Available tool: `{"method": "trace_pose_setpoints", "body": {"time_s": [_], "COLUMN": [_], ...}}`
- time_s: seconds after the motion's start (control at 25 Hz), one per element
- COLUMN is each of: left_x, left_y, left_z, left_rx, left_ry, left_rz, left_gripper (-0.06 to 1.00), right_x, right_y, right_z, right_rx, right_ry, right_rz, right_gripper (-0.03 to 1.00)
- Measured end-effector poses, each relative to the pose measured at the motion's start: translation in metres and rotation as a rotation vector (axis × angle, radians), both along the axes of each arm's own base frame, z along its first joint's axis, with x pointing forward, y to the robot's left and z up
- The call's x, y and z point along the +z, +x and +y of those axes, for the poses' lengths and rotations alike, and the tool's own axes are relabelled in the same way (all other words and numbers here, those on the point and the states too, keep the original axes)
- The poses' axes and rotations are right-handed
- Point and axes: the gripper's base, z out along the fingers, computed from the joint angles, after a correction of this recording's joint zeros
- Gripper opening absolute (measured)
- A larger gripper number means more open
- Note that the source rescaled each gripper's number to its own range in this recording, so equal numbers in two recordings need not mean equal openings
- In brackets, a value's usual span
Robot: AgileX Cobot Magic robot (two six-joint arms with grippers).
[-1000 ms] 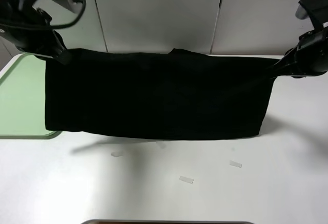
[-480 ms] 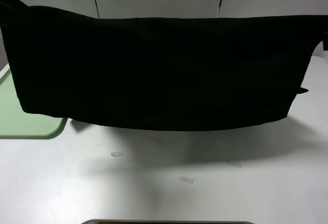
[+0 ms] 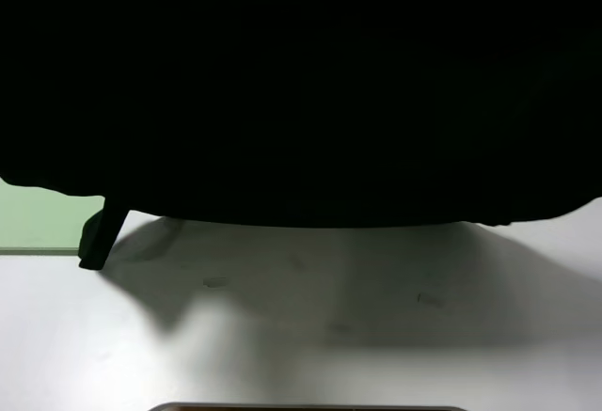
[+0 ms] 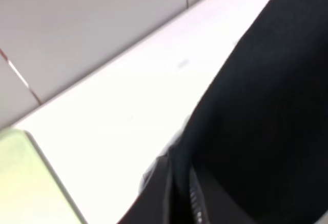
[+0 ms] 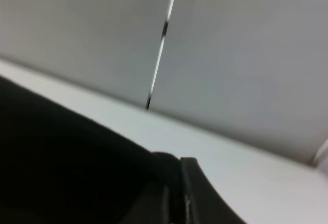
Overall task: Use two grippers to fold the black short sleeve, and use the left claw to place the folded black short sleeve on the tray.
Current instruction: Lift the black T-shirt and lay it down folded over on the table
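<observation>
The black short sleeve hangs stretched wide above the table and fills the upper half of the exterior view, hiding both arms there. One loose corner dangles at its lower left. A strip of the mint-green tray shows below the cloth at the left, and also in the left wrist view. In the left wrist view my left gripper is shut on an edge of the shirt. In the right wrist view my right gripper is shut on the shirt's other end.
The white table lies in the cloth's shadow in front. Small pale tape strips lie on it. A dark grey slab shows at the near edge. A panelled wall stands behind the table.
Both grippers have raised the shirt and brought it toward the camera. It went from hanging low over the table to covering the upper view and hiding both arms.
</observation>
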Motion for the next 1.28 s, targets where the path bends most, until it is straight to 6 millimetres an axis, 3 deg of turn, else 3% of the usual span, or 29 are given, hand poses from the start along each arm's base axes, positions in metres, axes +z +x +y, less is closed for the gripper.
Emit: {"method": "trace_pose_setpoints", "body": {"time_s": [0.24,0.32,0.44,0.52,0.72,0.92,1.12,1.28], "left_x": [0.041,0.048,0.043,0.030,-0.024,-0.071,-0.107,-0.128], "left_y": [-0.019,-0.021,-0.008,0.013,0.084,0.140,0.176,0.194], "left_z": [-0.001,0.000,0.001,-0.001,-0.009,-0.016,-0.019,-0.021], "left_rx": [-0.045,-0.039,-0.014,0.010,0.079,0.120,0.135,0.125], "left_ry": [-0.095,-0.100,-0.038,0.032,0.199,0.326,0.424,0.478], "left_rz": [-0.100,-0.132,-0.114,-0.056,0.129,0.220,0.246,0.230], "left_gripper": [0.00,0.00,0.00,0.00,0.00,0.00,0.00,0.00], "right_x": [0.052,0.056,0.051,0.040,0.001,-0.056,-0.103,-0.132], "right_y": [-0.027,-0.028,-0.008,0.022,0.105,0.180,0.224,0.248], "right_z": [-0.003,-0.003,-0.004,-0.003,0.003,0.007,0.012,0.015], "right_rx": [0.004,0.002,-0.019,-0.034,-0.060,-0.080,-0.075,-0.057], "right_ry": [0.007,0.003,-0.044,-0.084,-0.139,-0.198,-0.236,-0.268], "right_rz": [-0.124,-0.135,-0.074,0.013,0.212,0.379,0.451,0.465], "right_gripper": [0.00,0.00,0.00,0.00,0.00,0.00,0.00,0.00]}}
